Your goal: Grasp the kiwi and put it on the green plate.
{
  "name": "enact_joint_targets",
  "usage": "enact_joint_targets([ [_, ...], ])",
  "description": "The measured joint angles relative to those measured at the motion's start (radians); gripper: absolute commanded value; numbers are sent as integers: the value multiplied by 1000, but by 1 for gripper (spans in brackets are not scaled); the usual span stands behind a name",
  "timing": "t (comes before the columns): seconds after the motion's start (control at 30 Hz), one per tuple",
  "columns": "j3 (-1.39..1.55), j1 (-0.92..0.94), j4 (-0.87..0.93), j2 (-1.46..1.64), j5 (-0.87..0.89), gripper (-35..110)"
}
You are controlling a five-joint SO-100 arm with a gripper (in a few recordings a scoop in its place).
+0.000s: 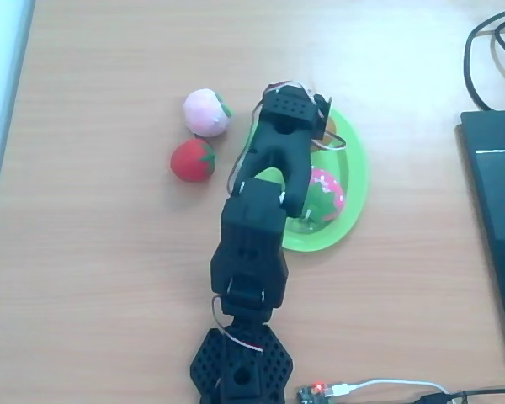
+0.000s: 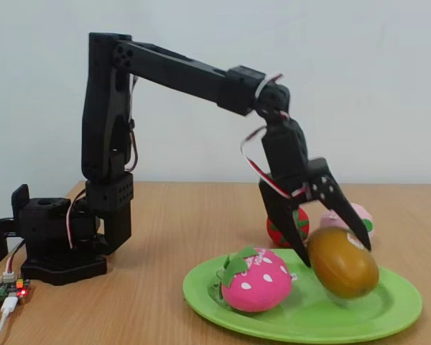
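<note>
The brown-olive kiwi with a pale sticker lies on the right part of the lime-green plate, its underside slightly blurred. My black gripper has closed on it and grips it, its two fingertips at the kiwi's upper left and upper right edges while most of the fruit sits below them. In the overhead view the arm's wrist covers the far end of the green plate and hides the kiwi.
A pink strawberry toy lies on the plate beside the kiwi. A red fruit and a pale pink peach sit on the table left of the plate. A black device and cables occupy the right edge.
</note>
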Motion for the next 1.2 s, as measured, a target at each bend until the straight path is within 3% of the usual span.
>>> enact_joint_targets([
  [0.7, -169, -6, 44, -199, 29, 29],
  [1.2, -166, -6, 54, -204, 29, 43],
])
